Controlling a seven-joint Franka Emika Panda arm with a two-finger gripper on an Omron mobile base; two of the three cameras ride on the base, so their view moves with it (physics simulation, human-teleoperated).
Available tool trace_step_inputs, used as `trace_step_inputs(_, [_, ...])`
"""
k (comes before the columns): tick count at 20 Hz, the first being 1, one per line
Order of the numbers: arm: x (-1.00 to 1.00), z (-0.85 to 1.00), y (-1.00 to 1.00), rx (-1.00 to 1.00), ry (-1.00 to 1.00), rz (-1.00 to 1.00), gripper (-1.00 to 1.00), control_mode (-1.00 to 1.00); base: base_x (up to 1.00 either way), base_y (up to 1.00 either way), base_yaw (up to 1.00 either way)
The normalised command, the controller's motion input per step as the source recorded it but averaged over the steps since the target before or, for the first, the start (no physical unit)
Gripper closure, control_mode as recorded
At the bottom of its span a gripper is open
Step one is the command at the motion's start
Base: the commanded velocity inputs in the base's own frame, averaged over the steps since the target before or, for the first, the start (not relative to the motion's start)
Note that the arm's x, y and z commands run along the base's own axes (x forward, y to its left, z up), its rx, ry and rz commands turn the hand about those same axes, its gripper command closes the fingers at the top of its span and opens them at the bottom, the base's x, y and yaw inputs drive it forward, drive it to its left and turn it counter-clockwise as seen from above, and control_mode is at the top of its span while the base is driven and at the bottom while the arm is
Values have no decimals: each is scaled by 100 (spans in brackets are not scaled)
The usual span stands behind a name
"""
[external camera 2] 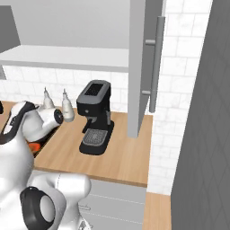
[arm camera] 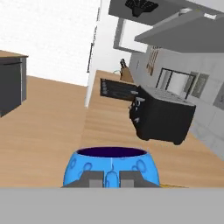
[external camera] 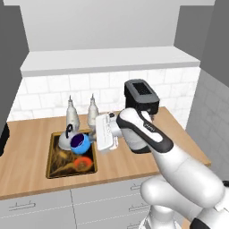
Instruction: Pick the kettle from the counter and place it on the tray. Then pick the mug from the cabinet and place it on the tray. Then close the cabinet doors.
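Blue mug held over the tray on the wooden counter

The flat black-rimmed tray (external camera: 56,170) lies on the light-brown wooden counter (external camera: 27,147); the squat, domed silver kettle (external camera: 67,139) sits at its far end, and the round glossy blue mug (external camera: 81,143) hangs just above it. The gripper (arm camera: 111,178) has its two dark fingertips pinched on the mug's handle. Right of it stands a boxy black coffee machine (external camera 2: 95,117).
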Motion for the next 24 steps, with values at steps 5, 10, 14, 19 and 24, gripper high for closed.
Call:
trace_step_inputs(5, [26,-50,0,0,0,13,100,-100,0,0,0])
trace_step_inputs(10, [25,-43,6,0,0,10,100,-100,0,0,0])
trace_step_inputs(14, [12,-35,18,6,0,5,100,-100,0,0,0])
trace_step_inputs(19, [14,-37,15,10,0,3,100,-100,0,0,0])
trace_step_inputs(24, [24,-39,7,9,0,1,100,-100,0,0,0])
